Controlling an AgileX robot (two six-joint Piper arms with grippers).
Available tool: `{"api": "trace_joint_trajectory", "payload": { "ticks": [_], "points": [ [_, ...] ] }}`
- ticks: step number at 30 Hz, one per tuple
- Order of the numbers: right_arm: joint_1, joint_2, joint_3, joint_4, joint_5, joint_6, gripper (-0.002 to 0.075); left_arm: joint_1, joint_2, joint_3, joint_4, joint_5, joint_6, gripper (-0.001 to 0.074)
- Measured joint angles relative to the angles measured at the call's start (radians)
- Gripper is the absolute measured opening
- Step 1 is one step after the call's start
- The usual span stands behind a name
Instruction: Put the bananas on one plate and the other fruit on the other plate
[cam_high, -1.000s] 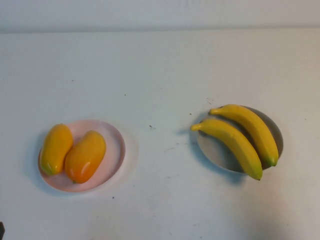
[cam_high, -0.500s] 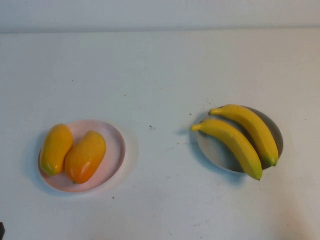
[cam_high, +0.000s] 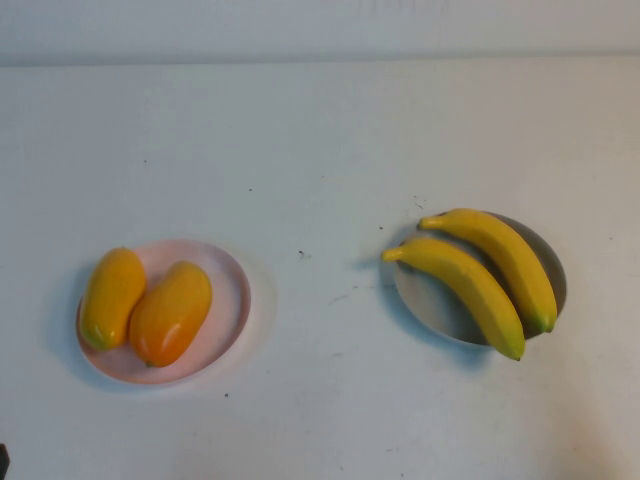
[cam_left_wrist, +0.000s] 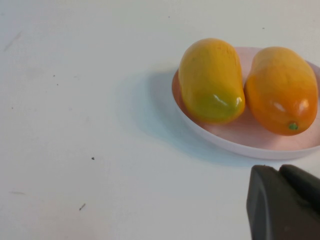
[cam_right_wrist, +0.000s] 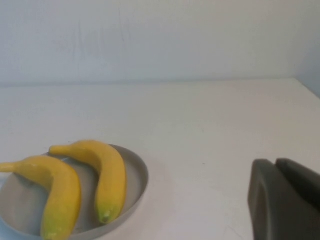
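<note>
High view: your bananas (cam_high: 480, 278) lie side by side on the grey-blue plate (cam_high: 552, 262) at right; both mango-like fruits (cam_high: 145, 303) sit touching on the pink plate (cam_high: 228, 300) at left, on a white scuffed bench (cam_high: 320, 150).

Left wrist: left claw (cam_left_wrist: 284, 202) is near the pink plate's rim, empty.

Right wrist: right claw (cam_right_wrist: 285, 200) is well apart from the bananas. Both claws are shut.
</note>
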Motion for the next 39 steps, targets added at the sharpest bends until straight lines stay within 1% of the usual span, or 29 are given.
{"api": "trace_joint_trajectory", "payload": {
  "ticks": [2,6,8,11,15,17,20,23,39],
  "points": [
    [0.000,0.000,0.000,0.000,0.004,-0.017,-0.0015,0.000,0.000,0.000,0.000,0.000,0.000,-0.0001],
    [0.000,0.000,0.002,0.045,0.043,-0.135,-0.0015,0.000,0.000,0.000,0.000,0.000,0.000,-0.0001],
    [0.000,0.000,0.002,0.061,0.056,-0.155,-0.0015,0.000,0.000,0.000,0.000,0.000,0.000,-0.0002],
    [0.000,0.000,0.002,0.017,0.065,-0.092,-0.0015,0.000,0.000,0.000,0.000,0.000,0.000,-0.0001],
    [0.000,0.000,0.002,-0.114,0.091,0.098,-0.0015,0.000,0.000,0.000,0.000,0.000,0.000,-0.0001],
    [0.000,0.000,0.002,-0.132,0.121,0.128,-0.0015,0.000,0.000,0.000,0.000,0.000,0.000,-0.0001],
    [0.000,0.000,0.002,-0.139,0.190,0.146,-0.0015,0.000,0.000,0.000,0.000,0.000,0.000,-0.0001],
    [0.000,0.000,0.002,-0.139,0.216,0.147,-0.0015,0.000,0.000,0.000,0.000,0.000,0.000,-0.0001],
    [0.000,0.000,0.002,-0.139,0.217,0.147,-0.0015,0.000,0.000,0.000,0.000,0.000,0.000,-0.0001]
  ]
}}
